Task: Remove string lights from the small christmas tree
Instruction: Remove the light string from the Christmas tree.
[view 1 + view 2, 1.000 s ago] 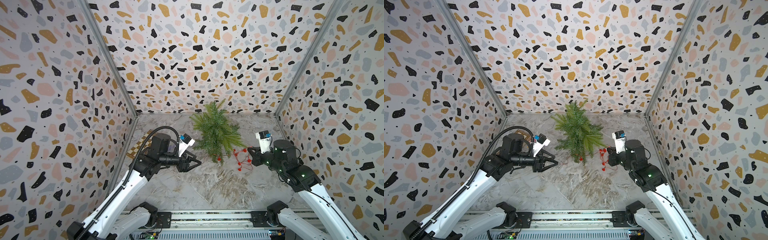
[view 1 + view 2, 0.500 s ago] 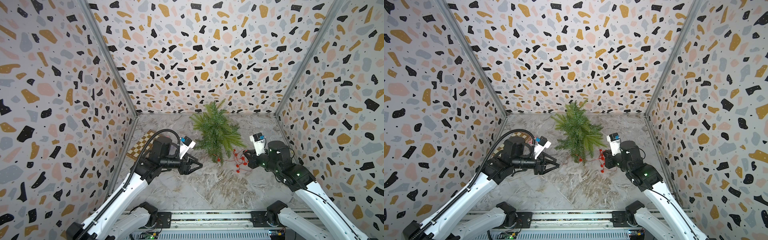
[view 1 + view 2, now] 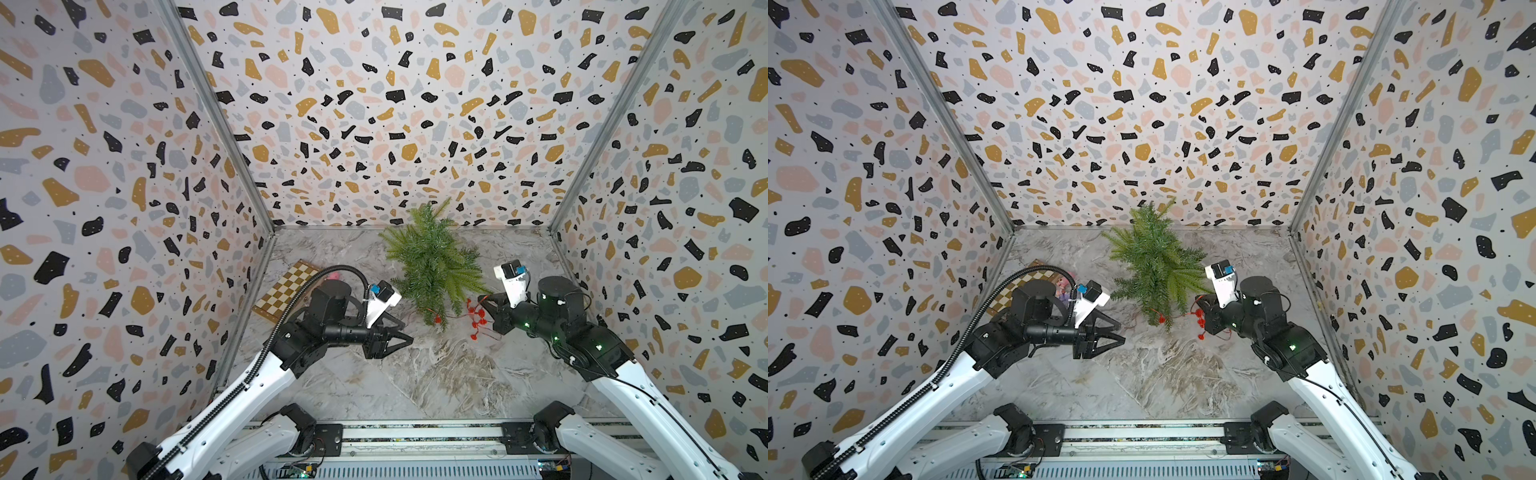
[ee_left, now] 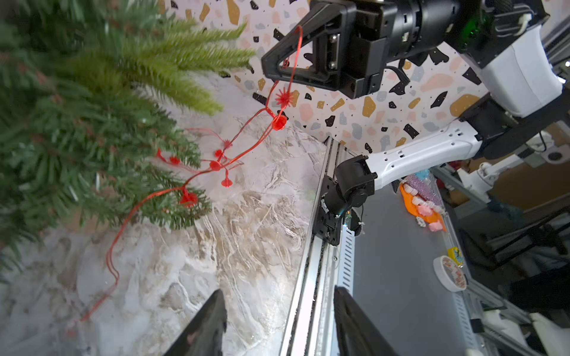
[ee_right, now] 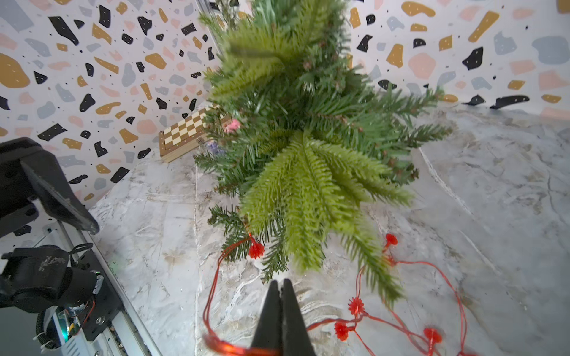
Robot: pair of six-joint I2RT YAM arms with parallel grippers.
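The right pincer (image 5: pixel 280 282) is clenched on the string lights (image 5: pixel 354 306), the small christmas tree (image 5: pixel 308 138) just ahead of it; the left pincer (image 4: pixel 279 303) stands released, empty

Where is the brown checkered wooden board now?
In a top view the board lies by the left wall, behind the left arm, left of the green tree.

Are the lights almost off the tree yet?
Nearly. Most of the string lights hang or lie beside the small christmas tree. The right gripper is shut on their wire; the left gripper is open, empty. One bulb is caught in the low branches.
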